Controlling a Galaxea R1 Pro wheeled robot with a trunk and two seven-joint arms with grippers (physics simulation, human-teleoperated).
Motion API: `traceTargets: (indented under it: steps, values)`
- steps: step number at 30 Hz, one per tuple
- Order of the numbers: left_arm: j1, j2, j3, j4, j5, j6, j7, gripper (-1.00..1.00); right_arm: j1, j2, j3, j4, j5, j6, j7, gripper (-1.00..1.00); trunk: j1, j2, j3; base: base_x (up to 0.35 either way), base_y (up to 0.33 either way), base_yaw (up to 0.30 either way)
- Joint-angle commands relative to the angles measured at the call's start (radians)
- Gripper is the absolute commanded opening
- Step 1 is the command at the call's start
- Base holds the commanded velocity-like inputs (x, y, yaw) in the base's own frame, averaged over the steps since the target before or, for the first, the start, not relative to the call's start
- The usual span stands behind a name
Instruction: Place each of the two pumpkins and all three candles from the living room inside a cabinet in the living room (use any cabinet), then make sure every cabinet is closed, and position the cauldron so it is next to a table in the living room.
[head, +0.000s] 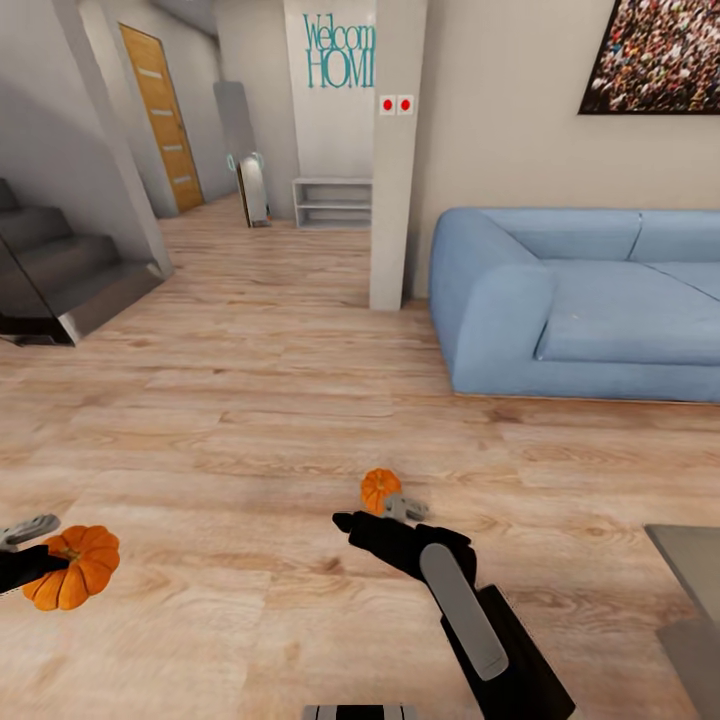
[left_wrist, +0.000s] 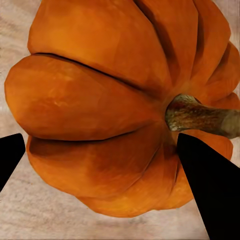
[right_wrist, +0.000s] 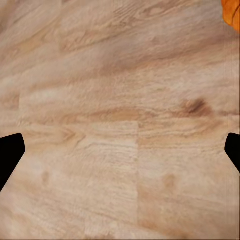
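At lower left of my head view, my left end effector (head: 40, 545) grips a ribbed orange pumpkin (head: 75, 567) above the light wood plank floor (head: 250, 420), while my right end effector (head: 372, 507), fingers spread wide, hangs beside a second, smaller-looking orange pumpkin (head: 379, 489) near the blue fabric sofa (head: 590, 300).

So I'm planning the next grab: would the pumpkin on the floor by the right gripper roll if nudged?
Probably. The pumpkin is round and sits loose on smooth wood floor. Its ribs may stop it soon. It looks rigid, so the open right gripper should hold it.
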Motion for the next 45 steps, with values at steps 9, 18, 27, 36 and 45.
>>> traceTargets:
  steps: [9, 18, 27, 36, 45]
  values:
    - [0.000, 0.002, 0.001, 0.000, 0.002, 0.001, 0.001, -1.00, 0.000, 0.000, 0.035, 0.014, 0.000, -0.017, -0.001, 1.00, 0.000, 0.000, 0.000, 0.261, 0.171, 0.000]
    - [0.000, 0.002, 0.001, 0.000, 0.002, 0.001, 0.001, -1.00, 0.000, -0.001, 0.035, 0.012, 0.000, -0.016, -0.001, 1.00, 0.000, 0.000, 0.000, 0.218, 0.142, 0.000]
    - [0.000, 0.002, 0.001, 0.000, 0.002, 0.000, 0.001, -1.00, 0.000, 0.000, 0.035, 0.011, -0.001, -0.017, -0.001, 1.00, 0.000, 0.000, 0.000, 0.137, 0.007, 0.000]
    - [0.000, 0.005, 0.001, 0.000, 0.002, -0.002, 0.001, -1.00, 0.000, 0.000, 0.035, 0.011, -0.002, -0.017, 0.000, 1.00, 0.000, 0.000, 0.000, 0.207, -0.071, 0.000]
    - [0.000, 0.005, 0.004, 0.000, 0.002, -0.001, 0.001, -1.00, 0.000, 0.001, 0.035, 0.012, -0.002, -0.015, 0.000, 1.00, 0.000, 0.000, 0.000, 0.176, -0.012, 0.000]
